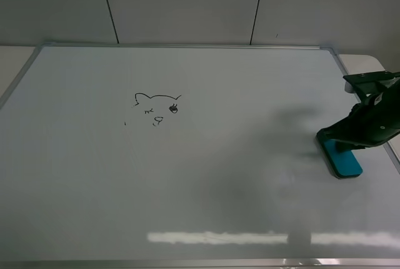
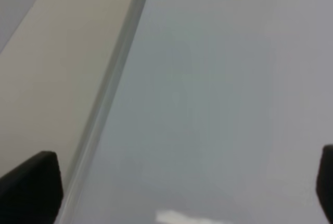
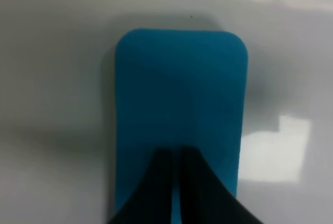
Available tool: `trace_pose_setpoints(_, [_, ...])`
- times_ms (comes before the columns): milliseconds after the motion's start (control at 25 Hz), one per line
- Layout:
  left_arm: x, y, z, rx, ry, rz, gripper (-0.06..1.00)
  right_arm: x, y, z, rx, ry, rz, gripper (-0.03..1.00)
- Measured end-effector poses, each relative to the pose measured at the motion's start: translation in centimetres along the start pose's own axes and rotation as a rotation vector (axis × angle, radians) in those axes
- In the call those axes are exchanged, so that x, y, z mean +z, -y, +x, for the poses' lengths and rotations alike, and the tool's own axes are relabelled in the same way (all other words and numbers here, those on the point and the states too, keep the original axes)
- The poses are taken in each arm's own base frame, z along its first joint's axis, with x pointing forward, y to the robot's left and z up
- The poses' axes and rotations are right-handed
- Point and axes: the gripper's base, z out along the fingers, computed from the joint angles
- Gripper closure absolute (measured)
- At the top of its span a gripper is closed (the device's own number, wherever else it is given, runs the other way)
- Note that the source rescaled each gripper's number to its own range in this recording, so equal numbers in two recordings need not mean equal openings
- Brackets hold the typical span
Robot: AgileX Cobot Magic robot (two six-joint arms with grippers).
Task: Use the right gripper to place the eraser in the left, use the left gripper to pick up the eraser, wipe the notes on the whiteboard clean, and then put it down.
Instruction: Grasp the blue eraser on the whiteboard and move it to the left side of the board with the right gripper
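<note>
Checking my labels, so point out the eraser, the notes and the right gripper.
eraser (image 1: 345,162), exterior high view, its bare teal top.
notes (image 1: 157,107), exterior high view, middle of the drawn face.
right gripper (image 3: 177,154), right wrist view, between its fingertips.

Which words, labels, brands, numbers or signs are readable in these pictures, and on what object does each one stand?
There is no readable text in any view.
The notes on the whiteboard are a marker drawing of a cat-like face with a few stray dots, with no letters or numbers.
The eraser shows a plain teal surface with no label or brand.
</note>
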Motion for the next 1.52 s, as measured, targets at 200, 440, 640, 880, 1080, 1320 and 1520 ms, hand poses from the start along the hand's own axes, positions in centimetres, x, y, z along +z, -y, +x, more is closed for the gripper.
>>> trace_pose_setpoints(200, [0.0, 0.0, 0.0, 0.0, 0.0, 0.0, -0.04, 0.8, 0.0, 0.0, -0.033, -0.026, 0.003, 0.97])
trace_pose_setpoints(440, [0.0, 0.0, 0.0, 0.0, 0.0, 0.0, -0.04, 1.6, -2.3, -0.7, -0.189, -0.02, -0.006, 0.97])
trace_pose_setpoints(640, [0.0, 0.0, 0.0, 0.0, 0.0, 0.001, -0.04, 2.0, -5.7, -1.2, -0.324, 0.027, -0.033, 0.97])
trace_pose_setpoints(880, [0.0, 0.0, 0.0, 0.0, 0.0, 0.001, -0.04, 2.0, -12.0, -0.5, -0.494, 0.091, -0.106, 0.97])
trace_pose_setpoints(1080, [0.0, 0.0, 0.0, 0.0, 0.0, 0.001, -0.04, 1.7, -16.6, 1.1, -0.575, 0.122, -0.173, 0.97])
trace_pose_setpoints(1320, [0.0, 0.0, 0.0, 0.0, 0.0, 0.001, -0.04, 1.2, -21.4, 1.5, -0.598, 0.054, -0.216, 0.97])
trace_pose_setpoints(1520, [0.0, 0.0, 0.0, 0.0, 0.0, 0.001, -0.04, 0.7, -26.1, 0.7, -0.688, 0.01, -0.232, 0.97])
